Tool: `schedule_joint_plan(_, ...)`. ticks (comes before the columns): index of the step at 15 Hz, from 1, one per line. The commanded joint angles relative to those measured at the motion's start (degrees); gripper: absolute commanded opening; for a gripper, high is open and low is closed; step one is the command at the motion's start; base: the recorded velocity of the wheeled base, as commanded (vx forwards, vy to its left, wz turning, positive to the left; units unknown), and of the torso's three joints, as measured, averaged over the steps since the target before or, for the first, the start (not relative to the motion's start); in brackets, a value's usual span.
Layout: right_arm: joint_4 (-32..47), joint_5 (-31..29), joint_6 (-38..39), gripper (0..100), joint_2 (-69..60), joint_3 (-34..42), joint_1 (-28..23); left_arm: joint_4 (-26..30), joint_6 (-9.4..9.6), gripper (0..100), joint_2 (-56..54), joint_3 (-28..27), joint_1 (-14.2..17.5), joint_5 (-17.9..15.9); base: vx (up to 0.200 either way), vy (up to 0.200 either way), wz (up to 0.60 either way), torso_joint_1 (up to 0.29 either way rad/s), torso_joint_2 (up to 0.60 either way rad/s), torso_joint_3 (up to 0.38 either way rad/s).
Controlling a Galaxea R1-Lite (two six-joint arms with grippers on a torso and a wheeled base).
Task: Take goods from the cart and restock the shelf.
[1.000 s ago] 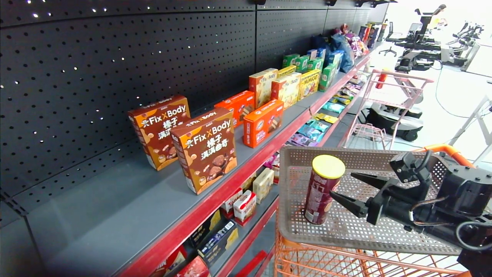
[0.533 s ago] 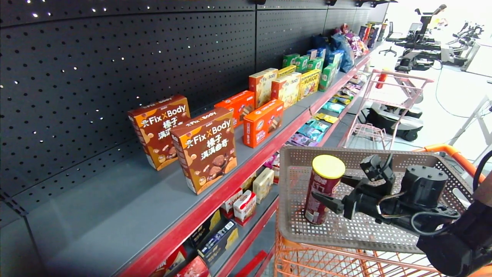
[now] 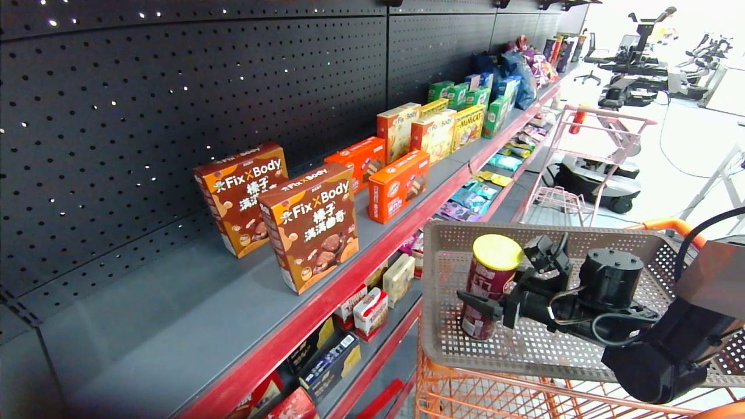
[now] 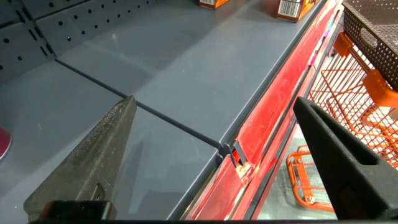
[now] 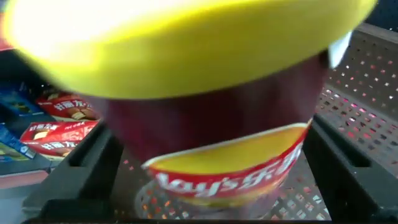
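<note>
A tall red can with a yellow lid (image 3: 488, 288) stands upright in the grey perforated tray (image 3: 582, 358) on top of the orange cart (image 3: 524, 401), on the side of the tray nearest the shelf (image 3: 174, 314). The right gripper (image 3: 493, 286) is level with the middle of the can, its two black fingers spread wide with one on each side, so the can sits between them. In the right wrist view the can (image 5: 211, 124) reaches nearly from one finger (image 5: 339, 168) to the other, but I cannot tell whether either touches it, and the can's base rests on the tray. The left gripper (image 4: 214, 102) hangs over a bare grey stretch of the shelf close to its red front edge (image 4: 273, 118), fingers wide apart with nothing between them. Further along the shelf stand two brown boxes (image 3: 308, 227) side by side, and beyond them orange boxes (image 3: 398, 186)
</note>
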Motion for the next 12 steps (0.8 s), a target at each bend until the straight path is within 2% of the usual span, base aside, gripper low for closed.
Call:
schedule_joint_plan(1,0.08,-0.06,-0.24,100,1.33,-1.16,-0.01,-0.01,-0.01,100,0.07,0.0,-0.01,0.01,0.0,0.0,0.0,0.0,0.0,0.0)
schedule_joint_plan(4,0.17,0.99,-0.24,100,2.38,-3.18,0.17,-0.01,-0.01,100,0.07,0.0,-0.01,0.01,0.0,0.0,0.0,0.0,0.0,0.0)
schedule_joint_plan(5,0.25,2.66,-0.24,0,2.82,-3.97,0.17,-0.01,-0.01,100,0.07,0.0,-0.01,0.01,0.0,0.0,0.0,0.0,0.0,0.0)
schedule_joint_plan(12,0.6,2.93,-0.15,0,0.8,-3.26,0.43,-0.01,-0.01,100,0.07,0.0,-0.01,0.01,0.0,0.0,0.0,0.0,0.0,0.0)
